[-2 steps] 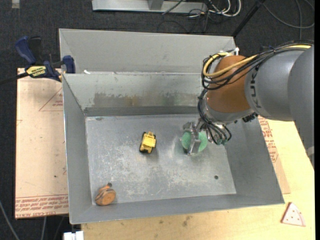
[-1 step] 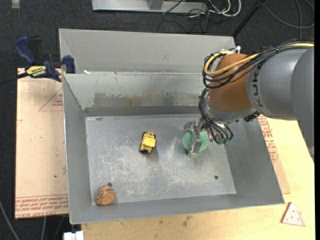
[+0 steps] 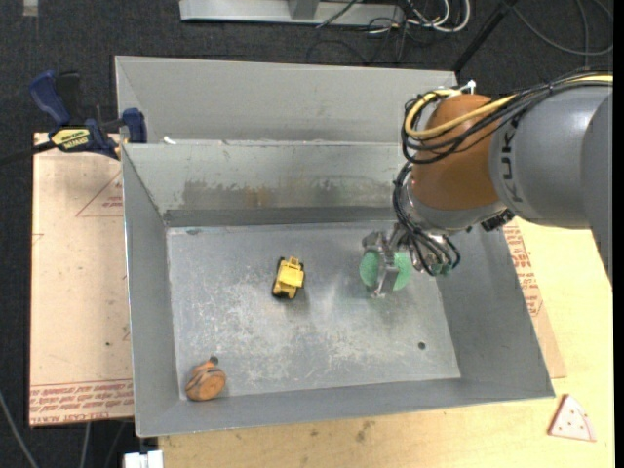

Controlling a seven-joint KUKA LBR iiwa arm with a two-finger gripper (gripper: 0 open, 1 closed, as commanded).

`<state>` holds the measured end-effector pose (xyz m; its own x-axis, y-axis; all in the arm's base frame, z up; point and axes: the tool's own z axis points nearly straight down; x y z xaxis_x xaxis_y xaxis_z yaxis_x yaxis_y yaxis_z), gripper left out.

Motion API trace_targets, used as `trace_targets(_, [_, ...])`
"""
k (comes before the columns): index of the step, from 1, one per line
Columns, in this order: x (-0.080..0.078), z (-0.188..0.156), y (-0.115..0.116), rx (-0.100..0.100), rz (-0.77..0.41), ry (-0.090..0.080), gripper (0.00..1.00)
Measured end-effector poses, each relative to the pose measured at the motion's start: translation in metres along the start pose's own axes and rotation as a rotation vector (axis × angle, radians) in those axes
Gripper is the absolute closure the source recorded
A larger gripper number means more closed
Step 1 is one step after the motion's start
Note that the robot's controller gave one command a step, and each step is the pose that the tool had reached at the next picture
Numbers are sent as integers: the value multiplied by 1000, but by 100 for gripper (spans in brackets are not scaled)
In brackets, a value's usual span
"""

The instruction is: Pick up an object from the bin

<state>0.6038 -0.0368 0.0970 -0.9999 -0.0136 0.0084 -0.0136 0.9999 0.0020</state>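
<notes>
Camera view | end effector [image 3: 392, 273] – open or closed unclear | at green object [image 3: 371, 266] | arm [image 3: 558, 154] – "KU"

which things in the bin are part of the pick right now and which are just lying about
In the job: end effector; small green thing at its tip, right of centre.
Lying about: yellow toy, near centre; brown round thing, lower left corner.
</notes>
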Motion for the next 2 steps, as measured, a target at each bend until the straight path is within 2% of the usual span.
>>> trace_targets(2, [-3,-40,0,1,0,-14,100])
